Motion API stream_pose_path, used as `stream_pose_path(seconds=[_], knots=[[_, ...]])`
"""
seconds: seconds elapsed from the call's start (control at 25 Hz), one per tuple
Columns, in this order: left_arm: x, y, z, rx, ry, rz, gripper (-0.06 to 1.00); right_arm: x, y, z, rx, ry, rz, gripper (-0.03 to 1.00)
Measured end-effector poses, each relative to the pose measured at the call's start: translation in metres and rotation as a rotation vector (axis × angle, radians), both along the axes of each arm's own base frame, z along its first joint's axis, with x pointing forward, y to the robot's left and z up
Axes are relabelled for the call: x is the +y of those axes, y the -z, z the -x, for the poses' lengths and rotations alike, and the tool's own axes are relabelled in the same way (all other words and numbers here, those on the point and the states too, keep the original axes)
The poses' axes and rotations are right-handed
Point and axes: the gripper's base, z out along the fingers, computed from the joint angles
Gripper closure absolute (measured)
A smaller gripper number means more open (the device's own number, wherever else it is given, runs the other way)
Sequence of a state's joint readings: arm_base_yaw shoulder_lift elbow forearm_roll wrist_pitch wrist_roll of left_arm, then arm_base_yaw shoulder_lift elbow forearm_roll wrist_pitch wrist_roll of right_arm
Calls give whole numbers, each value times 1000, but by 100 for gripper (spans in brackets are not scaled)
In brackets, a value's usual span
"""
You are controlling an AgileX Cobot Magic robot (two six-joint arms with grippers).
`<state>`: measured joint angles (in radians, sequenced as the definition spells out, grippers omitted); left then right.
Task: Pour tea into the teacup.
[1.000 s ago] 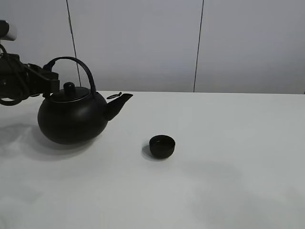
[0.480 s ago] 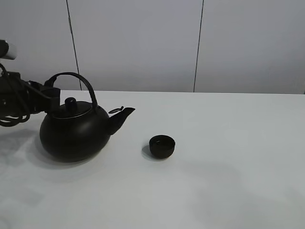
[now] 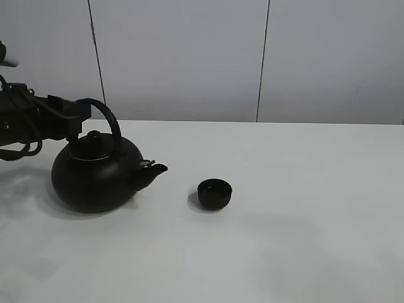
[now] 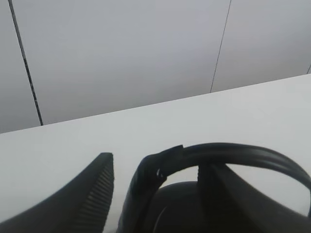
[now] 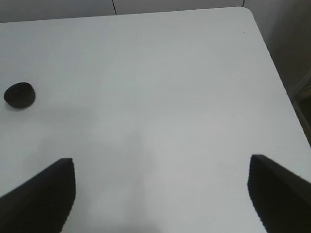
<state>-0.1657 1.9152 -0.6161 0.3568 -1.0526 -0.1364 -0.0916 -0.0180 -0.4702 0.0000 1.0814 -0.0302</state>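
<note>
The small matte-black teacup (image 3: 214, 193) stands on the white table (image 3: 303, 240), right of the big black kettle (image 3: 95, 177); it also shows in the right wrist view (image 5: 19, 95). The kettle's spout (image 3: 154, 170) points forward-right, towards the cup. My left gripper (image 3: 77, 117) reaches in from the left and is opening around the kettle's arched handle (image 4: 228, 153), which runs between its fingers (image 4: 97, 194). My right gripper (image 5: 160, 160) is open and empty above bare table, well right of the cup, and does not show in the high view.
A grey panelled wall (image 3: 189, 57) stands behind the table. The table's right edge and far corner (image 5: 250, 12) show in the right wrist view.
The kettle has come down and slightly forward with my left gripper, and its spout has swung from pointing right to forward-right and lower. The teacup has not moved.
</note>
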Motion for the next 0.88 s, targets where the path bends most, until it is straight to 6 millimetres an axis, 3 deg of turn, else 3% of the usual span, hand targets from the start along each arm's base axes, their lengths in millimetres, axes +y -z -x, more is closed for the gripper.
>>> stream_pose_path(seconds=[0.28, 0.64, 0.88], knots=[[-1, -4, 2, 4, 22, -18, 52, 0, 0, 0, 0, 0, 0, 31], [2, -7, 22, 34, 21, -16, 41, 0, 0, 0, 0, 0, 0, 31], [9, -44, 35, 68, -23, -91, 39, 0, 0, 0, 0, 0, 0, 31]])
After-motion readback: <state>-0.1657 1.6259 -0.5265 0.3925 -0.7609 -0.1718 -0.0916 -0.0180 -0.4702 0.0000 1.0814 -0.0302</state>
